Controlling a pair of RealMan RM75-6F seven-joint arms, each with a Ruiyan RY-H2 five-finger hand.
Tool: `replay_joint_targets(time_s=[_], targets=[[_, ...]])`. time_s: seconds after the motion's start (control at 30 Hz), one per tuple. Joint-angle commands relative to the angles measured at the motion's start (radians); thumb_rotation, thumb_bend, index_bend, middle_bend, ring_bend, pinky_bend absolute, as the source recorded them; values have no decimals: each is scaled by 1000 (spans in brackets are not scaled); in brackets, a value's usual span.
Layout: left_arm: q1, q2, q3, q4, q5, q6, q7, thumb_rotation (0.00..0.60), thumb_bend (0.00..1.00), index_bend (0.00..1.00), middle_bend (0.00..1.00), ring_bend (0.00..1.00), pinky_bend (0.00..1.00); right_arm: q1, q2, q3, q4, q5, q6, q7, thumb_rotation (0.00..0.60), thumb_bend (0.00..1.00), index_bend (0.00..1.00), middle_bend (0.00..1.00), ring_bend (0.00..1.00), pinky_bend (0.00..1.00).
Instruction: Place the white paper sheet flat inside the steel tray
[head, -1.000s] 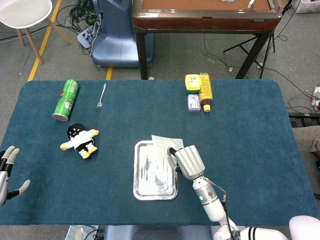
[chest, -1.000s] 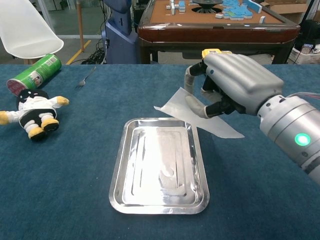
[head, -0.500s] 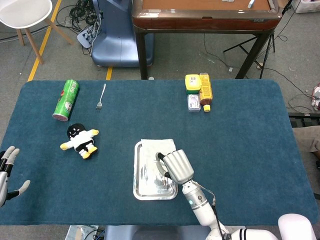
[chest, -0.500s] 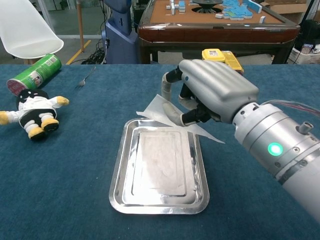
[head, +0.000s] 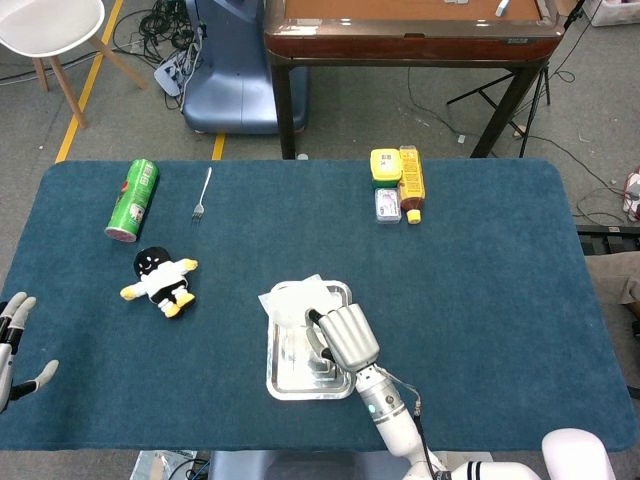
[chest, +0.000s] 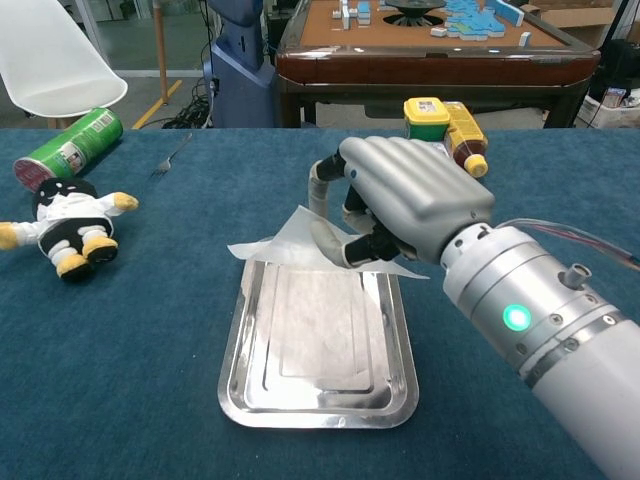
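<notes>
Near the table's front edge sits the steel tray (chest: 318, 395), long side running away from the robot. Right hand (chest: 405, 200) hovers over the tray's far end, fingers curled, pinching the white paper sheet (chest: 290, 238) between thumb and fingers. Sheet is off flat: it slopes above the far rim, one corner sticking out past the tray's left side, another past the right; in the head view it covers the tray's far left corner (head: 288, 298). Left hand (head: 14, 340) is at the table's left edge, fingers spread, holding nothing, well apart from everything. Labels: green can (chest: 68, 146) lies on its side far left, print too small to read. Yellow-capped bottle (chest: 457, 125) lies at the far side with a yellow-lidded box (head: 386, 166) and a small white pack (head: 387, 206) just beside it; writing unreadable. Black-and-white plush doll (chest: 66, 229) lies near the can, fork (head: 201, 194) just right of the can.
</notes>
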Motion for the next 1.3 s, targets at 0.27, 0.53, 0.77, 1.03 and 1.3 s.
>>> replay_joint_targets(time_s=[0.27, 0.53, 0.77, 1.03, 1.3], targets=[[1, 2, 1, -5, 2, -1, 1, 600, 222, 0, 0, 0, 214, -14, -20, -7, -35, 29, 25, -49, 600, 506, 615, 1000, 1000, 1000], [2, 3, 2, -6, 6, 3, 1, 600, 222, 0, 0, 0, 214, -25, -18, -25, -81, 44, 31, -76, 600, 510, 615, 1000, 1000, 1000], [1, 2, 2, -6, 7, 3, 1, 600, 222, 0, 0, 0, 214, -31, -34, -35, -80, 54, 34, -86, 600, 510, 615, 1000, 1000, 1000], [1, 3, 3, -7, 7, 2, 1, 600, 222, 0, 0, 0, 214, -34, -61, -37, -56, 61, 36, -80, 600, 513, 615, 1000, 1000, 1000], [1, 3, 3, -8, 9, 1, 2, 600, 222, 0, 0, 0, 213, -34, -87, -37, -31, 57, 33, -49, 600, 512, 615, 1000, 1000, 1000]])
